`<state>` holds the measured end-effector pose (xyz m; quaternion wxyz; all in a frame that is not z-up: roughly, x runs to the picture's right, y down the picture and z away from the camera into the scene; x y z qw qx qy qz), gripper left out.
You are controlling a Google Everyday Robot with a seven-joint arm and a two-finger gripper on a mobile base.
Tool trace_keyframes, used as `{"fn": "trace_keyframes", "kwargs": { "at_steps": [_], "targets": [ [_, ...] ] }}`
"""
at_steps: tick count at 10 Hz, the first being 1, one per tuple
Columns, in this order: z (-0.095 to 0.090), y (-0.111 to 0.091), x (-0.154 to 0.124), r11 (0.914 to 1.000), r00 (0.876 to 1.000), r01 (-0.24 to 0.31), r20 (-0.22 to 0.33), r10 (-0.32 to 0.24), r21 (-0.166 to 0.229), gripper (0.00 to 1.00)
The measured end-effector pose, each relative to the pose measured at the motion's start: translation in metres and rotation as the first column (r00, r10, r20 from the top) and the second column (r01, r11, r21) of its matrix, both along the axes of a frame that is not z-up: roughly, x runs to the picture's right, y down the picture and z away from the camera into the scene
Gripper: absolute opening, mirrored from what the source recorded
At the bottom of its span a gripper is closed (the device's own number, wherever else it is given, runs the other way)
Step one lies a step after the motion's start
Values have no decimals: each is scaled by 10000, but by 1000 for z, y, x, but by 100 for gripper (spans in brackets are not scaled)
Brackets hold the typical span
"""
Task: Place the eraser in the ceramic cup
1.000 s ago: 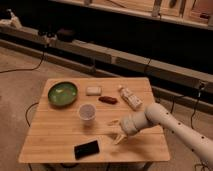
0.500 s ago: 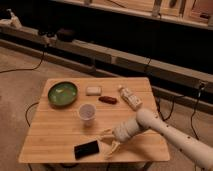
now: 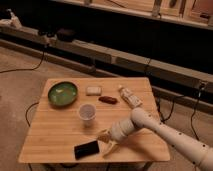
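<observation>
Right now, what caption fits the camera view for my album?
Robot gripper beside the eraser on the wooden table; ceramic cup stands behind.

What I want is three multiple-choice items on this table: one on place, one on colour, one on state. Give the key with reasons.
1. The gripper is:
A) over the green bowl
B) just right of the eraser
C) off the table

2. The bowl is:
A) red
B) green
C) blue

3. The eraser is:
A) lying flat on the table
B) inside the ceramic cup
C) held in the air

Key:
1 B: the gripper, fingers open, sits beside the black block near the table's front edge.
2 B: the bowl's inside shows green.
3 A: the eraser rests on the wood, apart from the ceramic cup.
</observation>
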<state>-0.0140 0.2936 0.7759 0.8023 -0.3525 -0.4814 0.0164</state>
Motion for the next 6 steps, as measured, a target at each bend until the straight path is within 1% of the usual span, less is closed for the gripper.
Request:
{"fn": "trace_keyframes", "kwargs": {
  "at_steps": [3, 6],
  "targets": [
    [2, 2, -9, 10000, 9999, 68, 121, -68, -25, 65],
    [4, 3, -17, 9999, 10000, 55, 33, -55, -124, 65]
  ]
}}
